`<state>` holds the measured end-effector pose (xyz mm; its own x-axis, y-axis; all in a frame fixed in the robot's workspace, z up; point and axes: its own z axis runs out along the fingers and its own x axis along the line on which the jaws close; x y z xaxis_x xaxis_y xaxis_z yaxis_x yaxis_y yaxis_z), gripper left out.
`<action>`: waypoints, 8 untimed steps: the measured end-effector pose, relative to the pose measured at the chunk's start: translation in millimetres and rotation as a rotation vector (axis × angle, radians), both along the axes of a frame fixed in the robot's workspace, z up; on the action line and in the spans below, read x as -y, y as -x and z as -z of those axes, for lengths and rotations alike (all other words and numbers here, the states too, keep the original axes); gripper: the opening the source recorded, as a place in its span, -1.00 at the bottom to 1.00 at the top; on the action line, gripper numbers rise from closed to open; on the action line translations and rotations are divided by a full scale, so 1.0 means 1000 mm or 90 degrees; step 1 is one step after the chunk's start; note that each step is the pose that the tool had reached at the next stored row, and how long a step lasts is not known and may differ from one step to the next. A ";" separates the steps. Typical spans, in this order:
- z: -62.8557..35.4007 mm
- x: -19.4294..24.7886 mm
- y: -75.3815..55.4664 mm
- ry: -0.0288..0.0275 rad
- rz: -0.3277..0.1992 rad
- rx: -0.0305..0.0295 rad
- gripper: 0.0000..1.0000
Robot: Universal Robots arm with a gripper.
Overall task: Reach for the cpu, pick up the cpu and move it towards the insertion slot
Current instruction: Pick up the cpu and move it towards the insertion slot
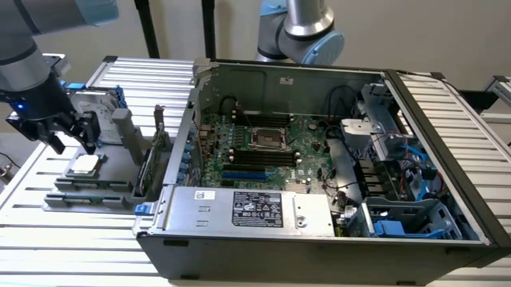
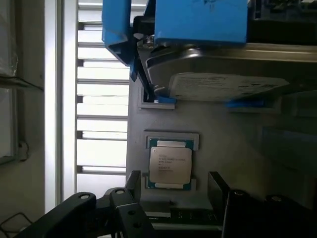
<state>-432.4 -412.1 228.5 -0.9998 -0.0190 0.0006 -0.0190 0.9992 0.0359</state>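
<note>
Gripper spread wide, empty, poised just over cpu; cpu seated in grey tray; I judge reach nearly complete; grasp not made; insertion slot well apart.

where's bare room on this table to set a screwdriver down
Free: the slatted table toward the camera from the grey tray, and the strip behind the hard drive beside the computer case. Crowded: the tray, where the open gripper hangs over the cpu, and inside the case.
</note>
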 end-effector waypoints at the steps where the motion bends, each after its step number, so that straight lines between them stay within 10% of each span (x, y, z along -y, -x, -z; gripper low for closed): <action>1: 0.0018 0.0000 0.000 0.0000 0.000 -0.0001 0.31; 8: 0.0146 0.0000 0.000 0.0000 0.000 0.0000 0.31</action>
<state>-432.4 -412.1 214.0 -0.9998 -0.0191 0.0006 -0.0191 0.9992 0.0359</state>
